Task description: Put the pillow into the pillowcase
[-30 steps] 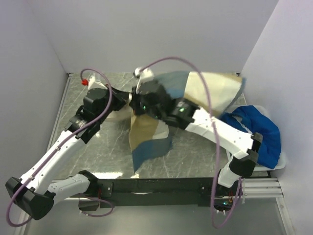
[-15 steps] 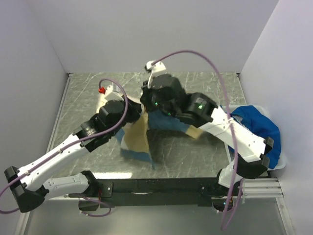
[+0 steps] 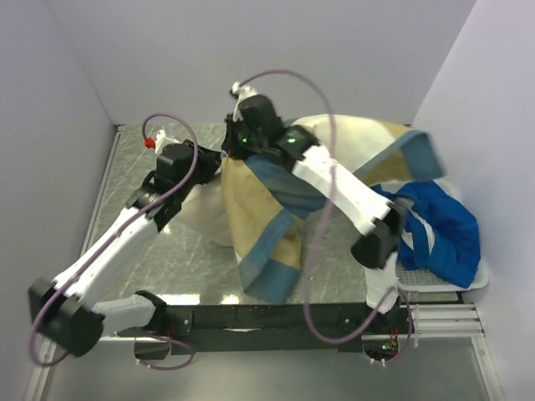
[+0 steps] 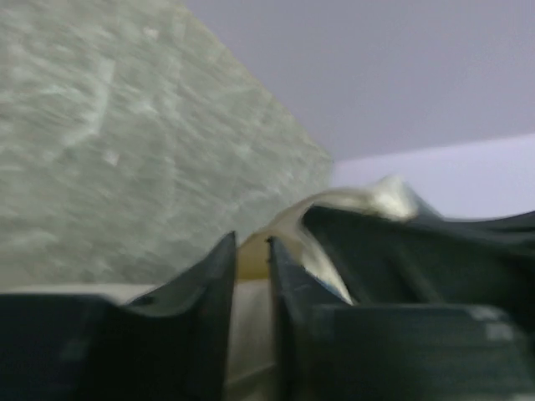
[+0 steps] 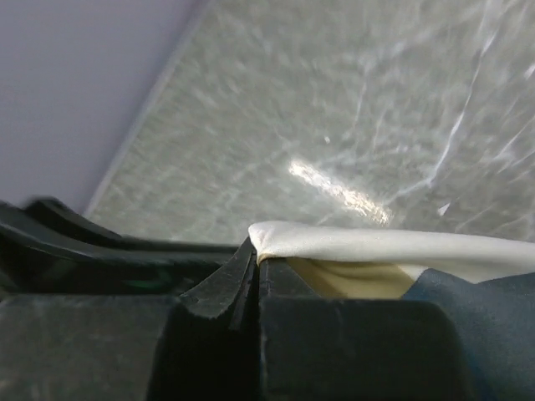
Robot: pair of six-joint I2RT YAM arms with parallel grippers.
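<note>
right hand (image 5: 253,255): fingers pressed together, pinching a rolled white fabric edge. Slate-blue cloth sits right beside that edge, so it reads as the pillowcase (image 3: 261,209). The hand is up high over the far middle of the surface (image 3: 188,261), with the case hanging from it.

pillowcase: drapes off the right hand in two runs. One tan-and-blue panel falls toward the near edge, its lower tip close to the arm bases. The other run spreads right, tan and white with a blue border. It passes under the right forearm and reaches over toward the basket (image 3: 439,282). That far end is blurred.

pillow (image 3: 203,214): cream lump hanging above the surface, left of the hanging panel, directly below the left forearm and wrist. Its right side goes in under the tan panel. Can't tell how much is inside the case and how much is just covered.

left hand (image 4: 251,251): at the left side of the lifted part of the case, close to the right hand. Its fingers (image 4: 219,284) are a narrow slot apart, with cream fabric showing in the slot. Can't tell if that fabric is clamped or just lying between them. The wrist view is blurred.

Off to the right: bright blue cloth (image 3: 447,230) with white stripes, piled in the white basket past the surface's right edge. It is touching the case's far end or just beside it, can't tell which.
</note>
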